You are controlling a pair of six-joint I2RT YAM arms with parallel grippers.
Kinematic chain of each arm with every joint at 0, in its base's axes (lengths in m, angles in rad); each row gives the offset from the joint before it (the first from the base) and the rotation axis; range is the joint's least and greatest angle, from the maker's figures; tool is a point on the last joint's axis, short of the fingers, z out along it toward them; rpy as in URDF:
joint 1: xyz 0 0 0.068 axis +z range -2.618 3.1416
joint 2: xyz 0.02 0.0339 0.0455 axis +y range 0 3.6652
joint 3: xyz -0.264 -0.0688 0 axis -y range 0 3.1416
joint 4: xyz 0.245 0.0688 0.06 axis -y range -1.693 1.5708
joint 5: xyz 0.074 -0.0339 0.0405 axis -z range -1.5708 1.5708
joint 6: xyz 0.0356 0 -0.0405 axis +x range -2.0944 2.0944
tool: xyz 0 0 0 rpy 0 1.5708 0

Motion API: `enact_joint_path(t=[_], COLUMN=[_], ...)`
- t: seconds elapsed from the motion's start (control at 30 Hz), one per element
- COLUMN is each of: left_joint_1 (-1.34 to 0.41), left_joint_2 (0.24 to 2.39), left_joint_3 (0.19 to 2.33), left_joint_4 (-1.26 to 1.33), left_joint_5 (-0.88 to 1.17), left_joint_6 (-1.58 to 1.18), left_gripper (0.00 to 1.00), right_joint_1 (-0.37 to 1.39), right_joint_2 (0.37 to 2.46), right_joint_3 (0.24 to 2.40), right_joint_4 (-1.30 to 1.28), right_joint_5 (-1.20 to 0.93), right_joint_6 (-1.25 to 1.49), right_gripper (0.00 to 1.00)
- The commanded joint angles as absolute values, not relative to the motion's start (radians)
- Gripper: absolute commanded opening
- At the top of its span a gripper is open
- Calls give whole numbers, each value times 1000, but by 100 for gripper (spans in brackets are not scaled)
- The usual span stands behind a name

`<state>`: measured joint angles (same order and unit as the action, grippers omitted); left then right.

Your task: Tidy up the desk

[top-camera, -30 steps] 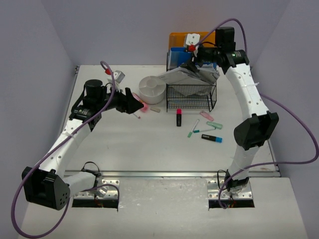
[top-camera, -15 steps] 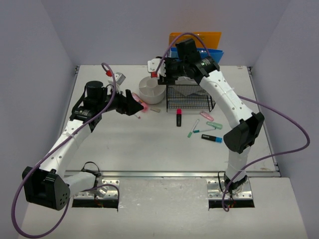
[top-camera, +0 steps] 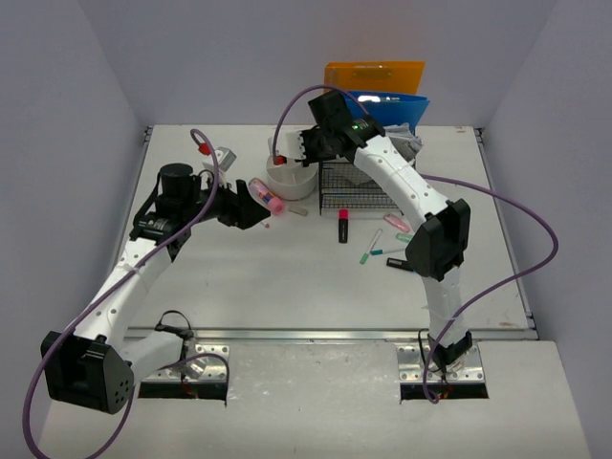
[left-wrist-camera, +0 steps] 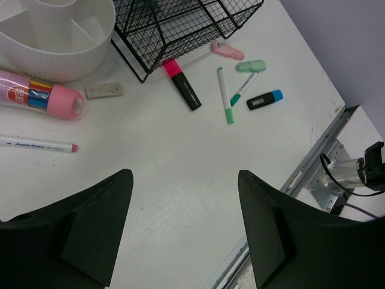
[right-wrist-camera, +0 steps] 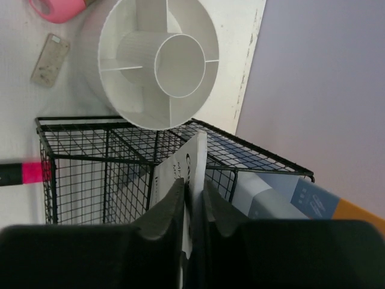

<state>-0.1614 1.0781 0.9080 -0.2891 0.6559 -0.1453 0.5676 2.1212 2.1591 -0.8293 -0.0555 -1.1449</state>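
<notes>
Where lavender walls [top-camera: 239,57] close it in, the flat white surface [top-camera: 287,277] spreads beneath both arms, a silver rail [top-camera: 325,334] along its near edge. Over it the left pincer [left-wrist-camera: 183,177] gapes wide and empty; the right pincer [right-wrist-camera: 194,192] pinches a white sheet [right-wrist-camera: 186,156].

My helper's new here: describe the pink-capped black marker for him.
Find the black wire basket at the back of the desk. Before its near left corner lies the black marker, alone. Its cap is pink; the other black marker, further right, is capped blue.

top camera looks down from behind; close wrist views share the round organizer [left-wrist-camera: 66,60].
</notes>
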Motion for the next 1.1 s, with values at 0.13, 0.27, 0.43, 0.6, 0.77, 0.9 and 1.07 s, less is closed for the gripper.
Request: enact_joint_path(t=[0.13,0.27,0.43,0.6,0.77,0.9,1.07], left_joint_1=[-138,-138,-138,-137,-138,-138,-136], left_joint_2=[1045,1047,1056,1063,1069,1083,1101], left_joint_3=[899,902,908,911,911,913,913], left_joint_4=[-272,-270,-270,-278,-281,-274,-257], left_joint_5=[675,677,676,672,667,665,648], left_joint_6=[-129,-137,-144,-147,-147,-155,-169], left_gripper=[68,68,68,68,69,69,70], right_joint_1=[564,532,460,379,275,155,74], right_joint_2=[2021,1970,1913,1906,1891,1854,1809], right_joint_3=[2155,2152,2089,2072,2024,1905,1806], right_joint_4=[-807,-734,-586,-573,-570,-501,-395], right_joint_5=[-153,-235,-363,-476,-594,-718,-845], right_joint_6=[-1172,-1124,-1037,-983,-932,-895,-820], right_gripper=[0,0,0,0,0,0,28])
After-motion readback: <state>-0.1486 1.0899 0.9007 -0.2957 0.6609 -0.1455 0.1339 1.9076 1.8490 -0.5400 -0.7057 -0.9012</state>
